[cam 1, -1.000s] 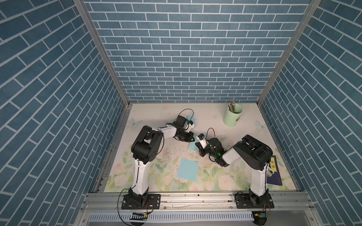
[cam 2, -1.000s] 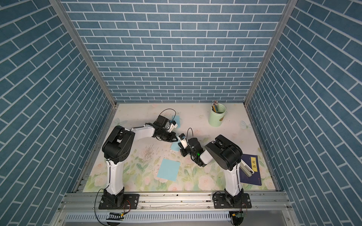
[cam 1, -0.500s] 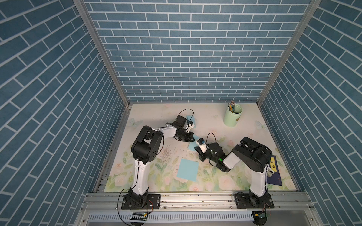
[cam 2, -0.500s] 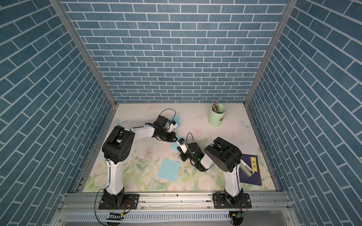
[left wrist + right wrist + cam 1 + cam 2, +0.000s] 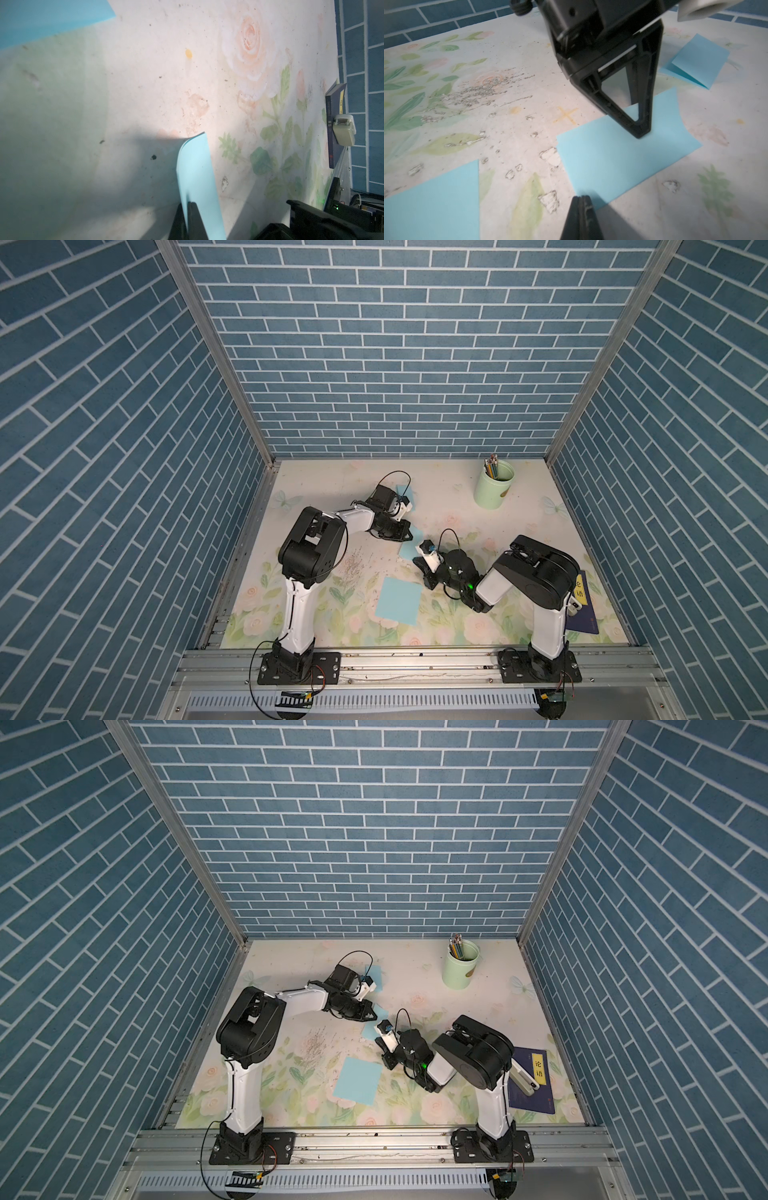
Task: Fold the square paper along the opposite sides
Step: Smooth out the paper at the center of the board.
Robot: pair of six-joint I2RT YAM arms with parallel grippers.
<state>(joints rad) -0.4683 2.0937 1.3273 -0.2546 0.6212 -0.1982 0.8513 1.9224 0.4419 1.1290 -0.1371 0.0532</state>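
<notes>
**Left end effector** (image 5: 188, 205): jaws closed, pinching a raised, curling edge of the square paper (image 5: 612, 162). The rest of the sheet is folded over on itself, bowed up off the counter (image 5: 529, 124), beneath and just ahead of the tips. **Right end effector** (image 5: 580, 200): jaws pressed together, tips at the sheet's opposite edge, facing the left one.
</notes>
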